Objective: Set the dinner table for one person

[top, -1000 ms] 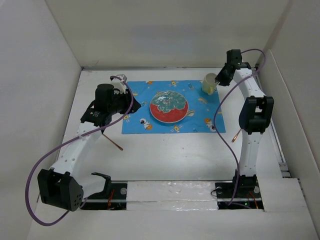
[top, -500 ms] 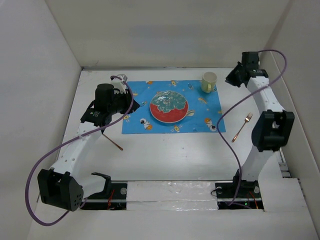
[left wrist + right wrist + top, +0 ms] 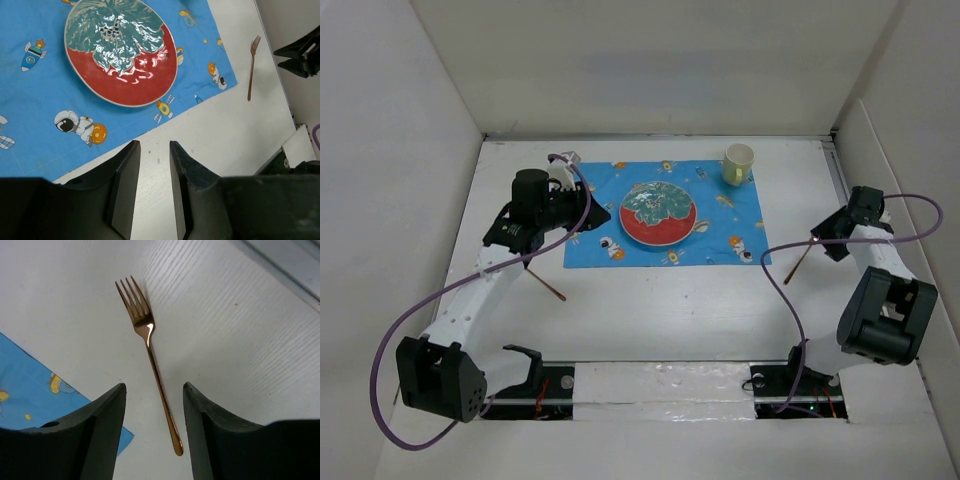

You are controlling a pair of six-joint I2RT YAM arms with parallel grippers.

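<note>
The white dinner table (image 3: 670,310) carries a blue cartoon-print placemat (image 3: 610,250) with a red and green plate (image 3: 658,214) on it and a pale yellow mug (image 3: 738,164) at its far right corner. A copper fork (image 3: 150,345) lies on the bare table right of the placemat. My right gripper (image 3: 154,390) is open and hovers over the fork's handle, one finger on each side, not touching it. My left gripper (image 3: 154,145) is open and empty above the placemat's near left edge, beside the plate (image 3: 120,52).
A thin copper utensil (image 3: 548,285) lies on the table left of the placemat, partly under my left arm. White walls close in the table on the left, back and right. The right gripper (image 3: 830,240) is near the right wall.
My right arm has swung from beside the mug at the back to the right side, down over the fork. The left arm has barely moved.
</note>
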